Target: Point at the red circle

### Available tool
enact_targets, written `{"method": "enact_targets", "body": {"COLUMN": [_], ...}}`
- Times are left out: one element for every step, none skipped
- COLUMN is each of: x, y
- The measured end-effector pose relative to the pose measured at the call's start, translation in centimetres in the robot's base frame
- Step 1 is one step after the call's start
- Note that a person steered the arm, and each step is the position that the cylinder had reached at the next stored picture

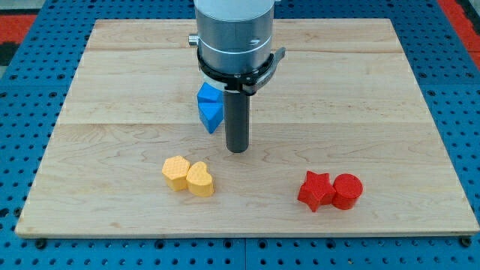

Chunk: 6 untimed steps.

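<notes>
Lower right of my tip: red circle, well apart; no fingers, nothing grasped.

Arm end: broad cylindrical housing, pale grey-silver metal, smooth sides. Black clamp ring around its lower edge, with small grey tabs projecting at each side. Below it a straight dark grey rod, round in section, ending in a rounded tip.

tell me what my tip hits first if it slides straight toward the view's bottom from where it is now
Probably nothing: your tip would pass right of the yellow blocks and left of the red star and red circle. Depth is uncertain.
</notes>
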State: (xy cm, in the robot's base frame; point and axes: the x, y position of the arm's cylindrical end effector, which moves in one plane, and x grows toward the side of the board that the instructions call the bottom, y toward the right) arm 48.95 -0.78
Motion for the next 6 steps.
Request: {"method": "enact_targets", "body": {"x": [0.1,2.4,5.9,10.0,11.9,9.7], "y": [2.0,14.0,26.2,26.3,22.7,19.4]}}
